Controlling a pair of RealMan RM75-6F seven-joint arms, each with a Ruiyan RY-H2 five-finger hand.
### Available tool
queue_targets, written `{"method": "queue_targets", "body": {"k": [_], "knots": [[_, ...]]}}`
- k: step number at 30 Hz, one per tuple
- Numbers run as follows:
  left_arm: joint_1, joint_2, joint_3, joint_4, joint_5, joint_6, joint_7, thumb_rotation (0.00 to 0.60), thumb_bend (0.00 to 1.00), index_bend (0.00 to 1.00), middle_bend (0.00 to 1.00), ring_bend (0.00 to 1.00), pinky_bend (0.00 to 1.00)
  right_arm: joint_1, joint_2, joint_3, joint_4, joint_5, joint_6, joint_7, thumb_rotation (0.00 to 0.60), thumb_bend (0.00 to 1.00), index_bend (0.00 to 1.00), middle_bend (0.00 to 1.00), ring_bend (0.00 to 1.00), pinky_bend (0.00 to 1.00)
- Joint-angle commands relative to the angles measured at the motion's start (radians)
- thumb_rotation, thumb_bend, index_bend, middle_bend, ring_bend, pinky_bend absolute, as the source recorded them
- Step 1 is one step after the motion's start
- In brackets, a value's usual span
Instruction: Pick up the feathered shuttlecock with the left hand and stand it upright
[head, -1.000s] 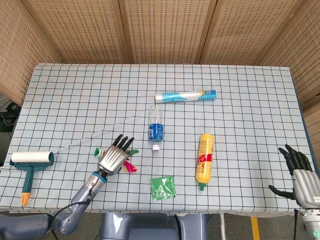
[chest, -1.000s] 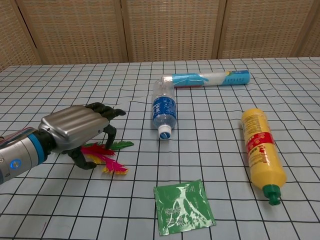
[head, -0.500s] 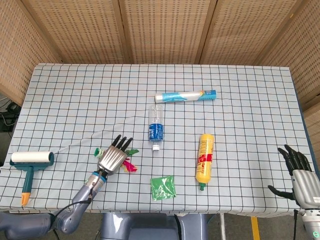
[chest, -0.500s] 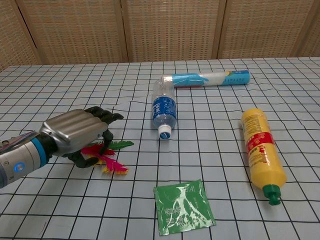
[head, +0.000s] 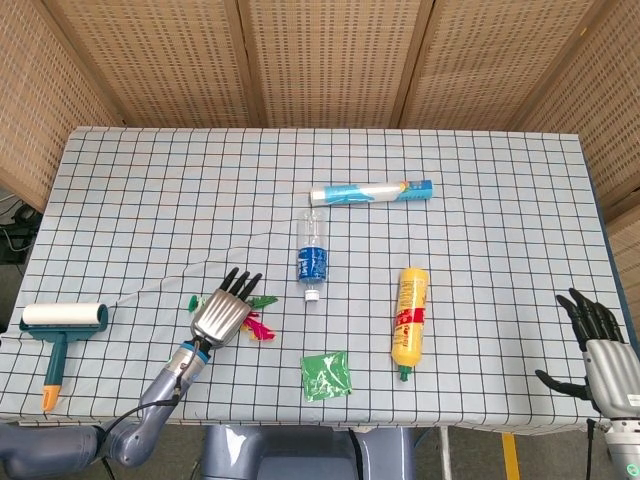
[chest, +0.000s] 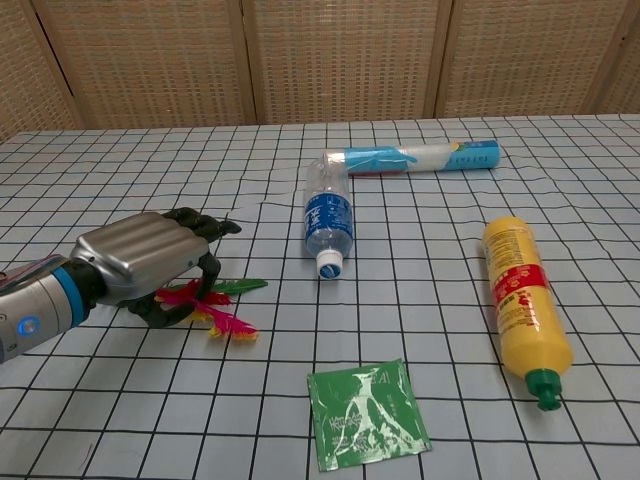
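One white-roll lint roller with teal handle and orange tip (head: 58, 338) lies at the table's far left edge, well apart from everything else. One metal-backed left hand (head: 222, 314) sits palm-down near the front edge, dark fingers curled over one feathered shuttlecock with pink, green and yellow plumes (chest: 215, 309); the shuttlecock lies flat on the checked cloth tablecloth (head: 150, 200), feathers splayed out to the right of the hand. Whether the fingers actually grip it, cannot tell. Open cloth behind and left of the hand, slightly wrinkled.

One clear plastic water bottle with blue label and white cap (head: 312, 258) lies mid-table, cap toward the front. Just behind it, one white-and-blue cylindrical roll (head: 371, 191) lies crosswise, near but apart. One flat green foil sachet (head: 326, 375) lies near the front edge, between shuttlecock and one yellow squeeze bottle with red label and green cap (head: 409, 318), which lies on its side, cap frontward.

One right hand (head: 598, 342) hovers off the table's right front corner, fingers spread, holding nothing. Wide bare cloth across the back and right.
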Motion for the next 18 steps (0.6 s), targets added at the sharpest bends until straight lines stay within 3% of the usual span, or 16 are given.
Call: {"method": "queue_targets", "body": {"k": [1,9,18], "knots": [[-0.002,0.031,-0.012,-0.034,0.016,0.024,-0.015,0.600,0.58,0.64,0.00,0.00,0.00,0.001,-0.001,0.001,0.001,0.001,-0.001,0.000,0.600,0.08,0.03,0.00,0.00,0.00],[0.002,0.164,-0.050,-0.130,0.056,0.071,-0.077,0.600,0.58,0.65,0.00,0.00,0.00,0.001,-0.003,-0.001,0.003,-0.003,0.000,-0.004,0.600,0.08,0.03,0.00,0.00,0.00],[0.016,0.246,-0.085,-0.149,0.067,0.102,-0.196,0.600,0.58,0.64,0.00,0.00,0.00,0.002,-0.009,-0.002,0.004,-0.002,-0.004,-0.018,0.600,0.08,0.03,0.00,0.00,0.00]]}}
